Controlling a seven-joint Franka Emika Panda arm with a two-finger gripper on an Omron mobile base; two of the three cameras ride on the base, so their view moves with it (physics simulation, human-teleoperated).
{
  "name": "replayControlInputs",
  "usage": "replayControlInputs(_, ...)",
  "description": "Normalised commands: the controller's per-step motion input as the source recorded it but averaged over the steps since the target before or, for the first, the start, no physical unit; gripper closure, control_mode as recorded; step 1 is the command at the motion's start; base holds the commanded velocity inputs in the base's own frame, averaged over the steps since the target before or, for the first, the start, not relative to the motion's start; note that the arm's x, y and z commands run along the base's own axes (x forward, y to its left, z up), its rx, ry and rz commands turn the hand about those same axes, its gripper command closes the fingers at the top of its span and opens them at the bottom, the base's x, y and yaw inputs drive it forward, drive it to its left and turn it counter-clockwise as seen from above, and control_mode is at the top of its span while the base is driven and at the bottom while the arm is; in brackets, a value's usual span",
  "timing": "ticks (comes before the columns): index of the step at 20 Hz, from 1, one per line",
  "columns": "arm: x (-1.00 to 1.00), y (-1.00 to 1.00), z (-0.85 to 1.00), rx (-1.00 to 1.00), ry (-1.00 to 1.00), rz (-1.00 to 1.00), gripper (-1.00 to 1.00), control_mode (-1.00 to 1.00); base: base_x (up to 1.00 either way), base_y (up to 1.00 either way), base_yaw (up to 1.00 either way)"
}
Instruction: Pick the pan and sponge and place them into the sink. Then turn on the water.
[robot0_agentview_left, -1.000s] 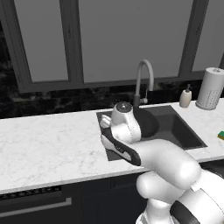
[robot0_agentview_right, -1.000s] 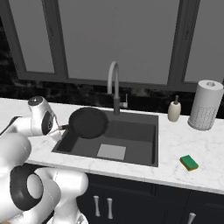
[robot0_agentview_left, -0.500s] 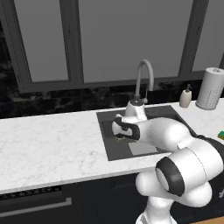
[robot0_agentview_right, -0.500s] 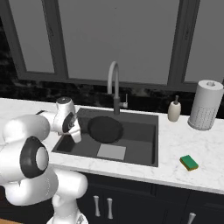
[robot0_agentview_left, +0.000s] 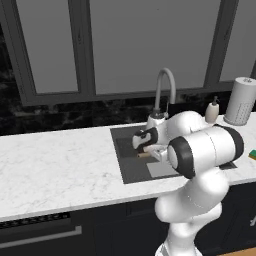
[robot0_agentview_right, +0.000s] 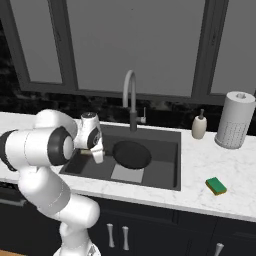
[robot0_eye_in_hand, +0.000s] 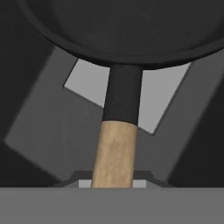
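Your gripper (robot0_agentview_right: 94, 151) clenched on the wooden handle of the frying pan (robot0_agentview_right: 131, 154), pan held over the dark sink (robot0_agentview_right: 168, 175), green sponge (robot0_agentview_right: 216, 186) on the marble counter (robot0_agentview_right: 220, 170) right of the basin

A home kitchen, rendered rather than filmed: a white marble bench (robot0_agentview_right: 235, 172) runs along a black stone backsplash under tall dark-framed windows (robot0_agentview_right: 130, 45), with a dark sink (robot0_agentview_right: 165, 150) and grey gooseneck faucet (robot0_agentview_right: 131, 97) set into it. On the bench stand a paper towel roll (robot0_agentview_right: 234, 120) and a soap bottle (robot0_agentview_right: 199, 125), and a green sponge (robot0_agentview_right: 216, 186) lies near the front edge. Below are dark cabinets with metal handles (robot0_agentview_right: 125, 237), and an oven front (robot0_agentview_left: 40, 235) shows at the left.
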Motion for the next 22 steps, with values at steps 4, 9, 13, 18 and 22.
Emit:
replayControlInputs(4,0.09,-0.31,-0.74,0.0,0.0,-0.16,1.0,-1.0,0.0,0.0,0.0)
replayControlInputs(9,0.2,-0.18,-0.66,0.0,-0.01,-0.13,1.0,-1.0,0.0,0.0,0.0)
replayControlInputs(13,0.49,-0.01,-0.48,0.0,-0.09,-0.04,1.0,-1.0,0.0,0.0,0.0)
replayControlInputs(18,0.62,0.0,-0.51,0.0,-0.09,0.0,1.0,-1.0,0.0,0.0,0.0)
replayControlInputs(22,0.49,0.0,-0.5,0.0,-0.08,0.0,1.0,-1.0,0.0,0.0,0.0)
